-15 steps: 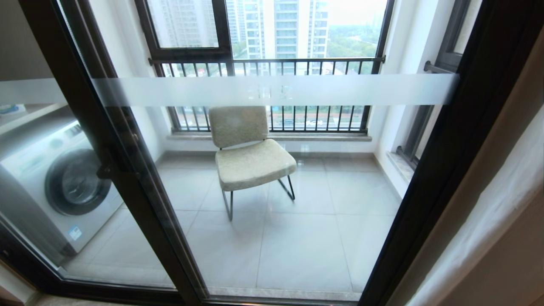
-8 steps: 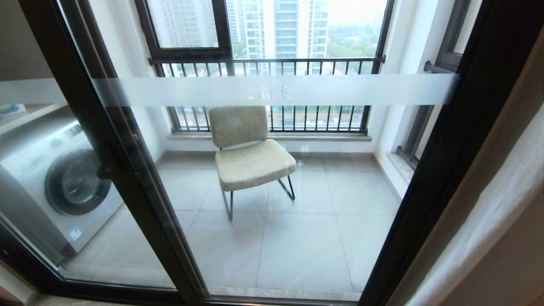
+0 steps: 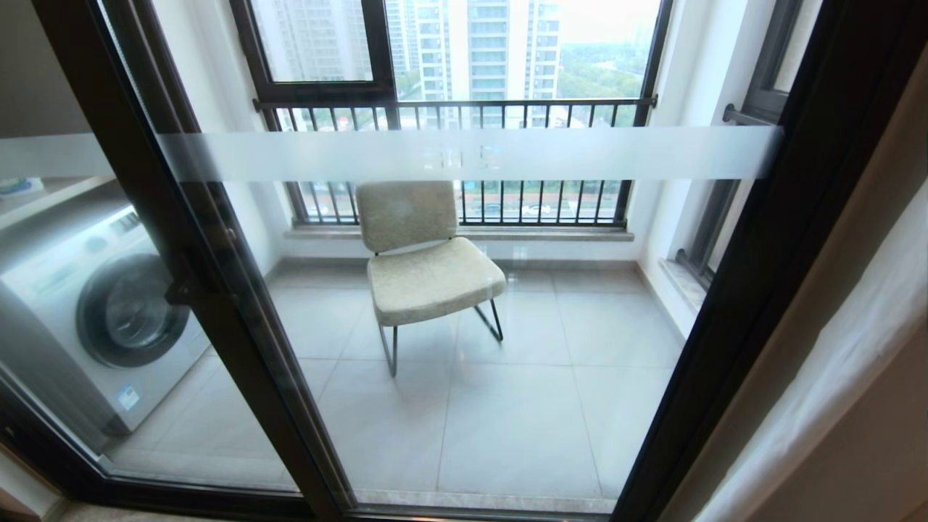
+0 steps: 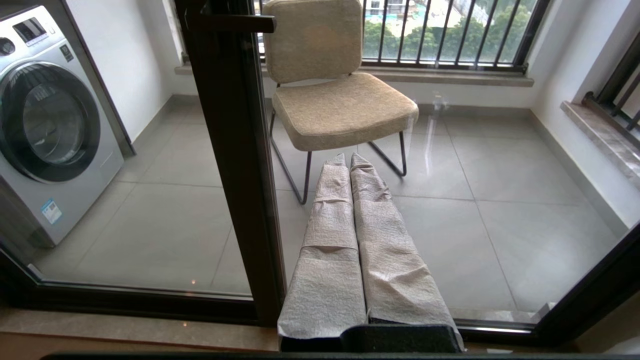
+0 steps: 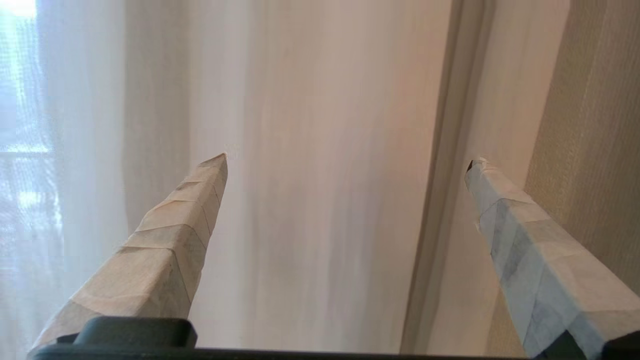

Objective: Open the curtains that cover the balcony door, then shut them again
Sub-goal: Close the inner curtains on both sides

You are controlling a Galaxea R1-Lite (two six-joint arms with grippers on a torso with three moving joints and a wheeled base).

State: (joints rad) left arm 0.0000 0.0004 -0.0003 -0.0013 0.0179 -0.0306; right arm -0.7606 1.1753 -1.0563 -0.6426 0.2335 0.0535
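curtains (image 3: 834, 377) cropped at right edge, washing machine (image 3: 101, 312) partly cut off

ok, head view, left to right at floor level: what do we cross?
washing machine → door frame post → chair → right door frame → curtains

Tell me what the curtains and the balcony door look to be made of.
Curtains: thin white sheer fabric, light passing through its soft pleats; beside it a heavier beige panel with a visible weave. Balcony door: clear, reflective glass in a dark brown frame, probably coated metal.
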